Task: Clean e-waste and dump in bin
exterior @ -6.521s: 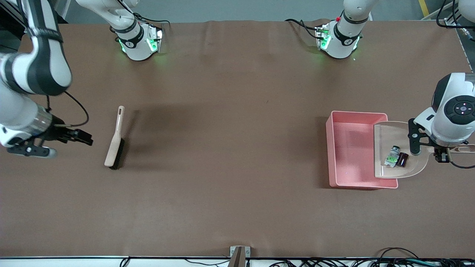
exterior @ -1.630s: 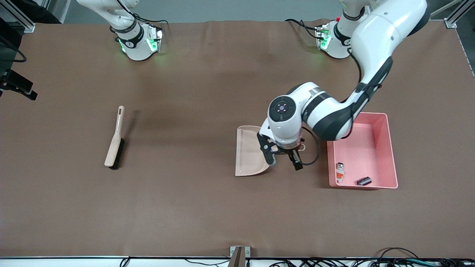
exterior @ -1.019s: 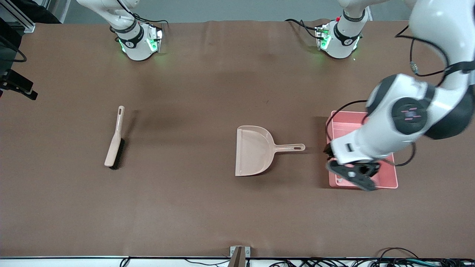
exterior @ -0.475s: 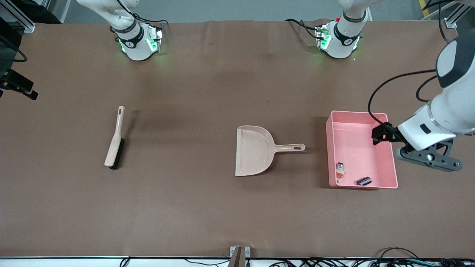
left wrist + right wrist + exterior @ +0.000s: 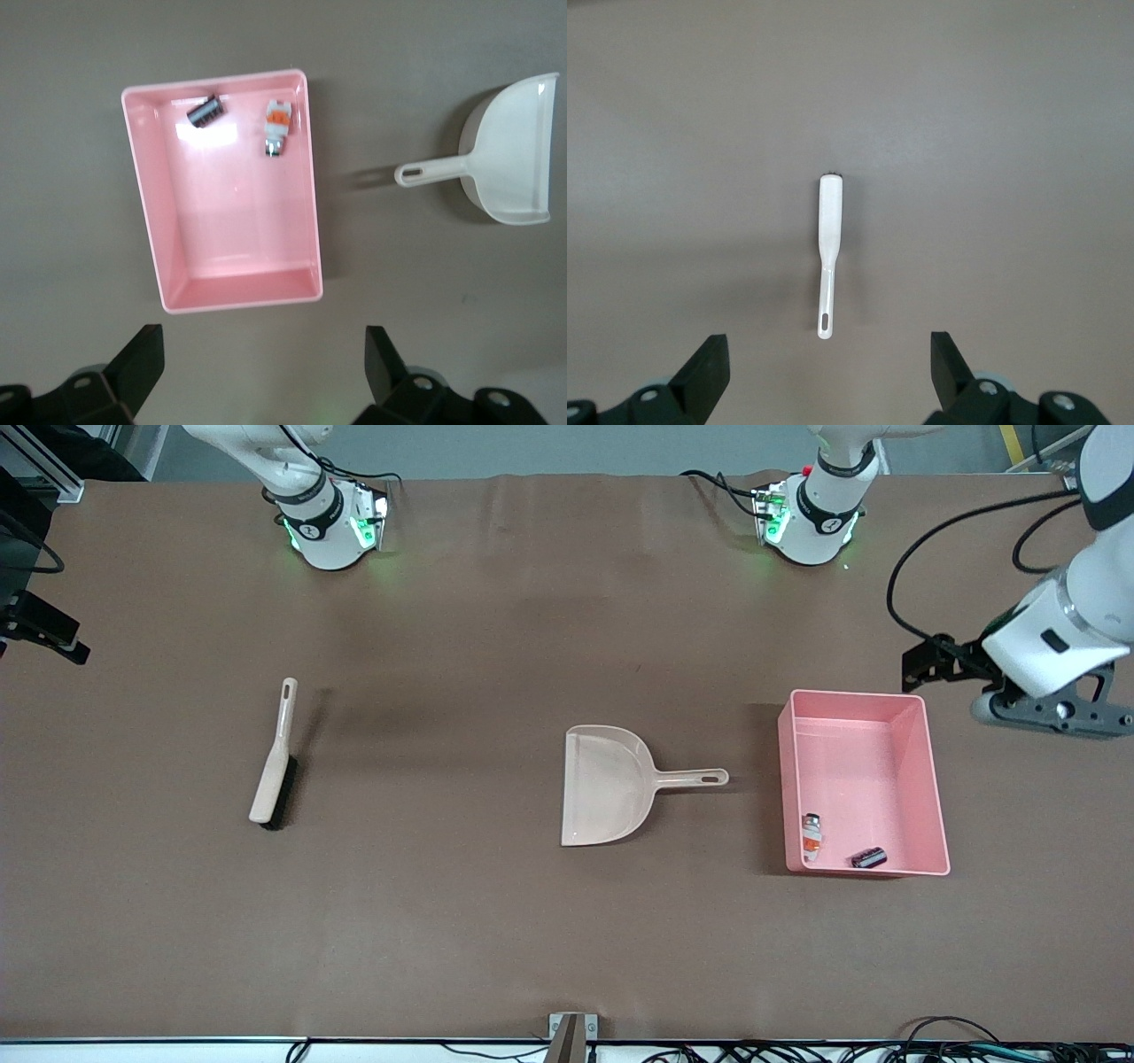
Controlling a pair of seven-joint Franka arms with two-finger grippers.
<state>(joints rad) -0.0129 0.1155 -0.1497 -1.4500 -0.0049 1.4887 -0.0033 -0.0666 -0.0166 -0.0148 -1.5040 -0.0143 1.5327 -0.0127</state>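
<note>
The pink bin [image 5: 855, 762] stands toward the left arm's end of the table. Both pieces of e-waste lie in it at the wall nearest the front camera: the white-grey part with an orange bit [image 5: 811, 834] and the dark cylinder [image 5: 869, 857]. My left gripper [image 5: 926, 664] is open and empty, up in the air over the table just off the bin's corner. The left wrist view shows its open gripper [image 5: 263, 332] beside the bin [image 5: 239, 221], the white-grey part [image 5: 277, 124] and the cylinder [image 5: 205, 111]. My right gripper [image 5: 71, 646] waits open at the right arm's end.
The beige dustpan [image 5: 611, 784] lies empty on the table beside the bin, handle toward it; it also shows in the left wrist view [image 5: 514, 159]. A brush [image 5: 275, 757] lies toward the right arm's end, under the right gripper [image 5: 828, 338] in the right wrist view [image 5: 828, 226].
The left gripper held the dustpan with the e-waste over the bin; the e-waste now lies in the bin. It set the dustpan down, let go and drew back past the bin.
</note>
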